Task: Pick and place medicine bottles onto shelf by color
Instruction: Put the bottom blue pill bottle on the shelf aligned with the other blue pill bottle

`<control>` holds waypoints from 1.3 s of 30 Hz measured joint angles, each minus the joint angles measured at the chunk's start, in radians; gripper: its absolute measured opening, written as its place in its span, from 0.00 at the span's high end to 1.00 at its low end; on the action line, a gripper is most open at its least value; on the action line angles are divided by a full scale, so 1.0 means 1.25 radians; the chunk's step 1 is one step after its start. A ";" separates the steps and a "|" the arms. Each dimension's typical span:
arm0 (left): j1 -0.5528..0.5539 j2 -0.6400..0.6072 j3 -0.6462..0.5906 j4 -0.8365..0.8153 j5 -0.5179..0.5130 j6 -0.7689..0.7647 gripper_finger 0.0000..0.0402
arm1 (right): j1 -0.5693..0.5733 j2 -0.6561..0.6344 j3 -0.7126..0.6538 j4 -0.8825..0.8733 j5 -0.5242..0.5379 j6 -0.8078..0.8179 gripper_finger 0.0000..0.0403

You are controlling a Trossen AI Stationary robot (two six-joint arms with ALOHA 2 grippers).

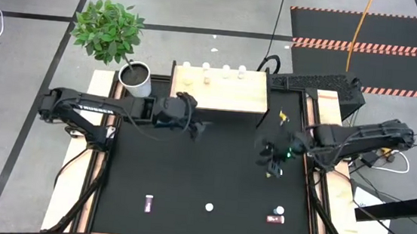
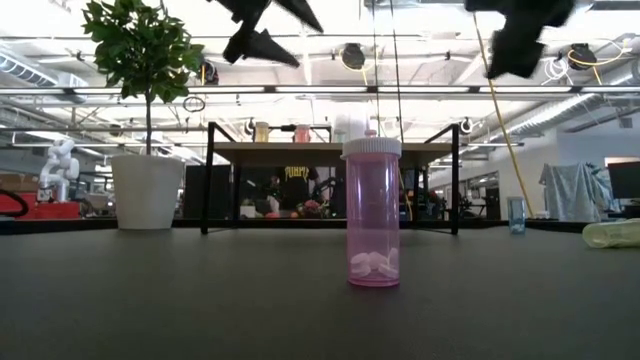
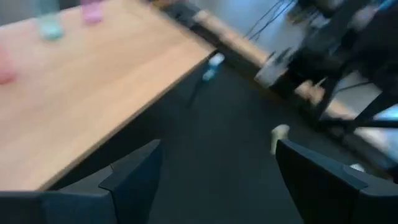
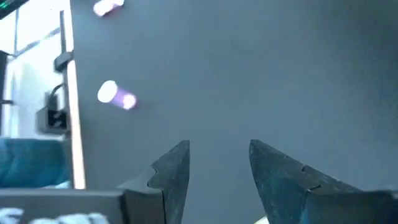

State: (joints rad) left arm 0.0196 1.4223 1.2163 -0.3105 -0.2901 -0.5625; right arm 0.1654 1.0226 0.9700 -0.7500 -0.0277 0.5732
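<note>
Our left fingers [image 3: 217, 180] are apart with nothing between them, close beside the shelf [image 1: 222, 95]. Our right fingers [image 4: 217, 174] are apart and empty; two bottles [image 4: 116, 96] lie far past them.

Bright overhead lights; both wrist views blurred.

Potted plant [image 1: 110, 29], black mesh chair

No label shows on the pink bottle [image 2: 372, 212]. Yellow lettering on a dark shirt [image 2: 293, 176] behind the shelf [image 2: 330, 152] is illegible.
</note>
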 joint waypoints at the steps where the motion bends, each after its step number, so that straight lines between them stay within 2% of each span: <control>1: -0.010 0.009 0.002 0.030 0.000 0.000 0.22 | 0.023 -0.002 -0.016 0.002 -0.001 0.037 0.60; 3: -0.025 0.016 0.002 0.047 0.002 0.011 0.22 | 0.074 -0.002 -0.045 -0.006 -0.002 0.095 0.60; 6: -0.046 0.055 0.005 0.125 0.002 0.097 0.22 | 0.178 0.000 -0.081 0.002 0.000 0.115 0.60; 9: -0.068 0.087 0.001 0.132 0.024 0.220 0.22 | 0.278 0.019 -0.102 0.022 -0.003 0.140 0.60; 11: -0.085 0.098 0.002 0.108 0.044 0.248 0.22 | 0.320 0.039 -0.103 0.026 0.002 0.169 0.60; 14: -0.120 0.120 0.004 0.113 0.072 0.226 0.22 | 0.353 0.067 -0.103 0.031 -0.006 0.229 0.60; 23: -0.218 0.175 0.003 0.114 0.067 0.240 0.22 | 0.490 0.124 -0.058 0.011 -0.023 0.370 0.60; 31: -0.255 0.234 0.002 0.130 0.065 0.242 0.22 | 0.623 0.179 -0.049 -0.018 -0.003 0.342 0.60; 35: -0.260 0.251 0.002 0.133 0.064 0.188 0.22 | 0.636 0.193 -0.049 -0.026 -0.002 0.347 0.57; 39: -0.262 0.251 0.002 0.128 0.064 0.145 0.22 | 0.632 0.200 -0.049 -0.021 0.029 0.348 0.49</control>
State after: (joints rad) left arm -0.3080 1.7363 1.2186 -0.1510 -0.2096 -0.3813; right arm 0.9550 1.2724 0.9085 -0.7758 0.0082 1.0076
